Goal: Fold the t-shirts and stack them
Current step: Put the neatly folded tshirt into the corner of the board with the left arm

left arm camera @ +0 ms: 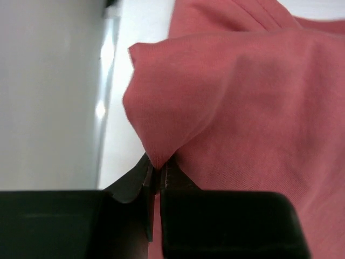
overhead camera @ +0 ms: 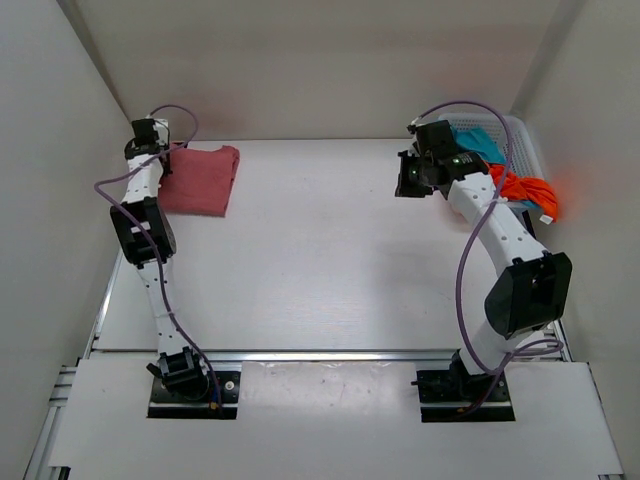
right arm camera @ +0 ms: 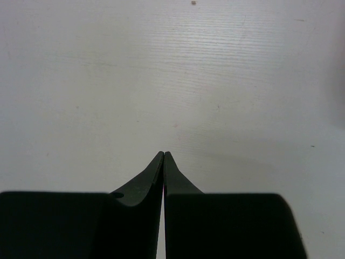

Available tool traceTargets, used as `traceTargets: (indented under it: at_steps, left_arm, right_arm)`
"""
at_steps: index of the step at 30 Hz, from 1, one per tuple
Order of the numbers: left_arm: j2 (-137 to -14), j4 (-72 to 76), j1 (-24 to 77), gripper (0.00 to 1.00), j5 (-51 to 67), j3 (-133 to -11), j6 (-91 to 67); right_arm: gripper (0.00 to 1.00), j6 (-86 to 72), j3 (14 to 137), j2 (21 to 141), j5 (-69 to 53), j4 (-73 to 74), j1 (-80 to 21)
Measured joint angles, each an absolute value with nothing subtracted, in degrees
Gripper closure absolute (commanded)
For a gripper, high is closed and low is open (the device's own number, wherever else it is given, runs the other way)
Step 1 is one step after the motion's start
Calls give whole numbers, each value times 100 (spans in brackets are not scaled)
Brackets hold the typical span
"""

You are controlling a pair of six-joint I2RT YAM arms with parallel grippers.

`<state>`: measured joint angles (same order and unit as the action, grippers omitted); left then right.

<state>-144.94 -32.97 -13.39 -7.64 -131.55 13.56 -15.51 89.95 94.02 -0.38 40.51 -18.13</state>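
Item: pink t-shirt (overhead camera: 203, 178), folded into a compact rectangle at the far left corner of the surface (overhead camera: 320, 240). One edge rises in a peak into the left end effector (left arm camera: 156, 174), whose tips are clenched on a small pinch of the cloth. Risk: if that arm lifts or draws away with the pinch caught, the top layer likely drags open and spoils the fold; the side wall close beside it leaves little room to correct. Orange t-shirt (overhead camera: 528, 190) and teal t-shirt (overhead camera: 480, 140): bunched, unfolded, in the basket (overhead camera: 530, 150) at far right. Right end effector (right arm camera: 164, 161): clenched, empty, above bare surface just left of the basket. Left arm: stretched far forward, wrist at the shirt's left edge. Right arm: elbow out to the right, forearm angled far-left.
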Motion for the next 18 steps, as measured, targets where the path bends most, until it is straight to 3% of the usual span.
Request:
traceTargets:
  at_steps: [15, 16, 18]
  left_arm:
    - [-15209, -3103, -1780, 100, -1247, -14059, 1367]
    - [-15218, -3083, -1785, 99, -1245, -14075, 1374]
    - [-15242, -3061, -1796, 86, -1245, -14116, 1372]
  right_arm:
    - [97, -1433, 10241, 10237, 204, 4862, -2073]
    - [96, -1424, 10333, 10302, 222, 4928, -2110]
    - [95, -1396, 10501, 10425, 250, 5026, -2178]
